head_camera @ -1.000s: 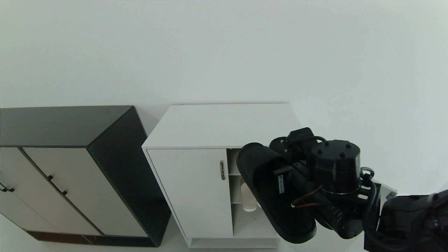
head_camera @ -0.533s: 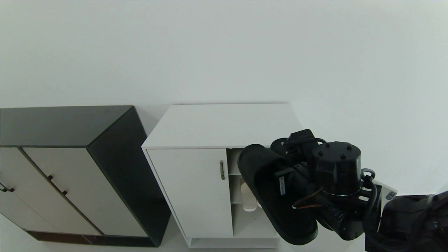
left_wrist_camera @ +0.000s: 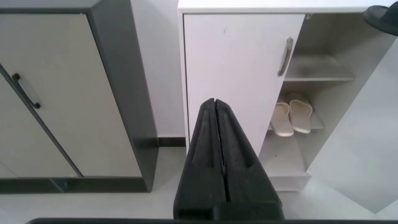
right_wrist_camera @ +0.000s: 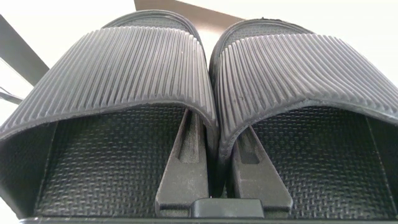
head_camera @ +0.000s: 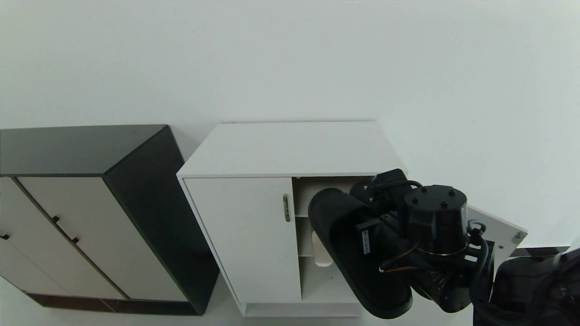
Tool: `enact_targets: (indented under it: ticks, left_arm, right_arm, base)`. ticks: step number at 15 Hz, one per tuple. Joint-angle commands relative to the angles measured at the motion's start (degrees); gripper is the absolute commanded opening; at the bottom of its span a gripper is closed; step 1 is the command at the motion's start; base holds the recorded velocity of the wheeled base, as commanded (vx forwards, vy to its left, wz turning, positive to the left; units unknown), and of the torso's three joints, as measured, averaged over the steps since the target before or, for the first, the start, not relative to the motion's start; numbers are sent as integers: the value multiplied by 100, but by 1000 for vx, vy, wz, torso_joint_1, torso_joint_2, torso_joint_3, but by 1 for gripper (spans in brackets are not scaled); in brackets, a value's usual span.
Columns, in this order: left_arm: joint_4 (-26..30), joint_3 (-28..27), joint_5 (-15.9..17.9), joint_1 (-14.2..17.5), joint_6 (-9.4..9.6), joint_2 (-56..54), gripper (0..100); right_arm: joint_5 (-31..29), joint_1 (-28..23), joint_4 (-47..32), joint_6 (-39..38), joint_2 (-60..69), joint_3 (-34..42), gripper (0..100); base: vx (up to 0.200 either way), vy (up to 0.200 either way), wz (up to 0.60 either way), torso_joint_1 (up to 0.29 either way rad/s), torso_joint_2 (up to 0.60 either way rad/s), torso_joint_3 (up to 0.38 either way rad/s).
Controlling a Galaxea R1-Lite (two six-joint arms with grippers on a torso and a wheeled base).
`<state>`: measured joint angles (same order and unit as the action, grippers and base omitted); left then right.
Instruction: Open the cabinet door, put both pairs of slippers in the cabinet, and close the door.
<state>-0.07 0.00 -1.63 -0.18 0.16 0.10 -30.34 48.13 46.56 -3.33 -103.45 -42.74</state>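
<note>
A white cabinet point(head_camera: 290, 149) stands against the wall with its left door point(head_camera: 244, 235) closed and its right door point(head_camera: 500, 228) swung open. A pair of white slippers point(left_wrist_camera: 292, 117) lies on the middle shelf inside. My right gripper point(right_wrist_camera: 214, 134) is shut on a pair of black slippers point(head_camera: 358, 253), its fingers point(right_wrist_camera: 183, 165) pinching their inner side walls together. The black pair hangs in front of the open compartment, toes toward the cabinet. My left gripper point(left_wrist_camera: 215, 118) is shut and holds nothing, low in front of the closed left door point(left_wrist_camera: 236, 74).
A dark cabinet point(head_camera: 90, 154) with pale doors stands close to the left of the white one. The left door's metal handle point(head_camera: 286, 207) is by the opening. Bare floor point(left_wrist_camera: 168, 155) lies in front of both cabinets.
The whole head view has shifted, so the camera moved: the cabinets sit higher and more of the open door shows. The black slippers stay held in the same pose.
</note>
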Motion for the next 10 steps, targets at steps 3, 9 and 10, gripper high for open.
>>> enact_targets:
  ticks: [3,9,10]
  left_arm:
    - [-1,0,-4,1,-7,-1,0]
    - [-1,0,-4,1,2,-1,0]
    - [-1,0,-4,1,2,-1,0]
  right_arm:
    - [2,12,11,-1,-44,11,0]
    - [2,4,11,-1,-53,20,0]
    - [2,12,3,-1,-53,20,0]
  base:
    - [0,0,0,-235,543,312]
    - [0,0,0,-216,539,318]
    - [0,0,0,-183,505,315]
